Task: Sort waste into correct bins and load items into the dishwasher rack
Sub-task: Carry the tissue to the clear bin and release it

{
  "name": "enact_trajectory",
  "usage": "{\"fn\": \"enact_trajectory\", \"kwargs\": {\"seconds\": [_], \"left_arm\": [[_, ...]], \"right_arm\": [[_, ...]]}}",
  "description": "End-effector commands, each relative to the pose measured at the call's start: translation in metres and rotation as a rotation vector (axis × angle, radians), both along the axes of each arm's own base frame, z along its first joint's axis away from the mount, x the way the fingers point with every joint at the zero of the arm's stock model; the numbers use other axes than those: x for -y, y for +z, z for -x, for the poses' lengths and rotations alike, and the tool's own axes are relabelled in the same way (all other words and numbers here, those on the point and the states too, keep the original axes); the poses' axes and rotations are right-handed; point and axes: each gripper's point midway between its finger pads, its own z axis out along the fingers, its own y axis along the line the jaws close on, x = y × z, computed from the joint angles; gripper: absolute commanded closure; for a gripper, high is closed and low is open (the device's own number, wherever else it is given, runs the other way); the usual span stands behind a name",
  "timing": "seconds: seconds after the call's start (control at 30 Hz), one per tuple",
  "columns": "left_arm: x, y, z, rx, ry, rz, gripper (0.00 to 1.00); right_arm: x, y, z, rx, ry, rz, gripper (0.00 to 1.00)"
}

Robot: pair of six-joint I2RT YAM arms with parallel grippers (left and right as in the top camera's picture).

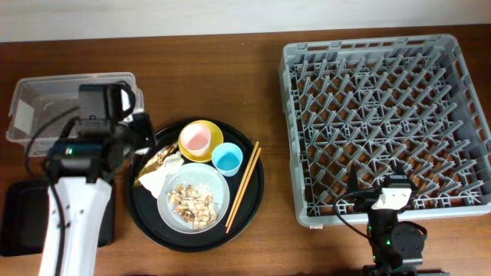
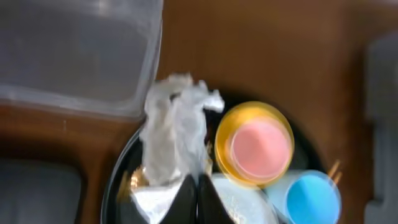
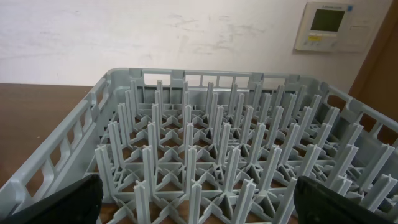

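Observation:
My left gripper is shut on the crumpled white napkin, at the left edge of the round black tray. A gold-brown wrapper lies beside the napkin. The pink cup sits inside the yellow bowl. The light-blue cup stands next to the bowl. Food scraps lie heaped on the pale plate. The chopsticks lie along the tray's right side. My right gripper is open at the near edge of the grey rack, with nothing between its fingers.
The clear plastic box stands at the back left, just behind my left arm. The flat black tray lies at the front left, partly under that arm. The rack fills the right half of the table.

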Motion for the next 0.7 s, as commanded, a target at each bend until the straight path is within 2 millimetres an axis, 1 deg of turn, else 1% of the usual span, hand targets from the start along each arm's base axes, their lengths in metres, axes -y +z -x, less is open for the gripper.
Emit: {"fn": "enact_trajectory", "kwargs": {"seconds": [0.0, 0.03, 0.07, 0.1, 0.17, 0.2, 0.23, 0.3, 0.33, 0.37, 0.4, 0.43, 0.47, 0.53, 0.6, 0.63, 0.67], "left_arm": [[-0.013, 0.049, -0.017, 0.213, 0.051, -0.016, 0.99], [-0.028, 0.064, -0.029, 0.287, 0.103, -0.041, 0.99], [-0.038, 0.07, -0.034, 0.319, 0.138, -0.06, 0.99], [-0.057, 0.079, -0.041, 0.365, 0.201, -0.096, 0.99], [-0.096, 0.088, -0.052, 0.426, 0.327, -0.157, 0.99], [-0.112, 0.089, -0.061, 0.451, 0.363, -0.164, 0.99], [-0.125, 0.086, -0.068, 0.461, 0.391, -0.171, 0.99], [-0.149, 0.068, -0.088, 0.455, 0.435, -0.182, 0.99], [-0.159, 0.052, -0.099, 0.437, 0.448, -0.185, 0.91], [-0.163, 0.039, -0.106, 0.415, 0.453, -0.185, 0.67], [-0.166, 0.023, -0.111, 0.38, 0.455, -0.186, 0.33], [-0.166, 0.011, -0.111, 0.341, 0.452, -0.184, 0.32], [-0.165, 0.003, -0.107, 0.305, 0.449, -0.183, 0.32], [-0.158, -0.002, -0.095, 0.251, 0.431, -0.166, 0.32], [-0.133, -0.008, -0.079, 0.183, 0.342, -0.073, 0.29], [-0.104, -0.015, -0.066, 0.12, 0.25, 0.038, 0.29], [-0.082, -0.019, -0.052, 0.068, 0.183, 0.13, 0.29]], "right_arm": [[0.003, -0.003, 0.0, -0.005, -0.012, 0.0, 0.02], [0.003, -0.003, 0.0, -0.005, -0.012, 0.0, 0.02], [0.003, -0.003, 0.0, -0.005, -0.012, 0.0, 0.02], [0.003, -0.003, 0.0, -0.005, -0.012, 0.0, 0.02], [0.003, -0.003, 0.0, -0.005, -0.012, 0.0, 0.02], [0.003, -0.003, 0.0, -0.005, -0.012, 0.0, 0.02], [0.003, -0.003, 0.0, -0.005, -0.012, 0.0, 0.02], [0.003, -0.003, 0.0, -0.005, -0.012, 0.0, 0.01], [0.003, -0.003, 0.0, -0.005, -0.012, 0.0, 0.02], [0.003, -0.003, 0.0, -0.005, -0.012, 0.0, 0.02], [0.003, -0.003, 0.0, -0.005, -0.012, 0.0, 0.02], [0.003, -0.003, 0.0, -0.005, -0.012, 0.0, 0.02], [0.003, -0.003, 0.0, -0.005, -0.012, 0.0, 0.02], [0.003, -0.003, 0.0, -0.005, -0.012, 0.0, 0.02], [0.003, -0.003, 0.0, -0.005, -0.012, 0.0, 0.02], [0.003, -0.003, 0.0, -0.005, -0.012, 0.0, 0.02], [0.003, -0.003, 0.0, -0.005, -0.012, 0.0, 0.02]]}}
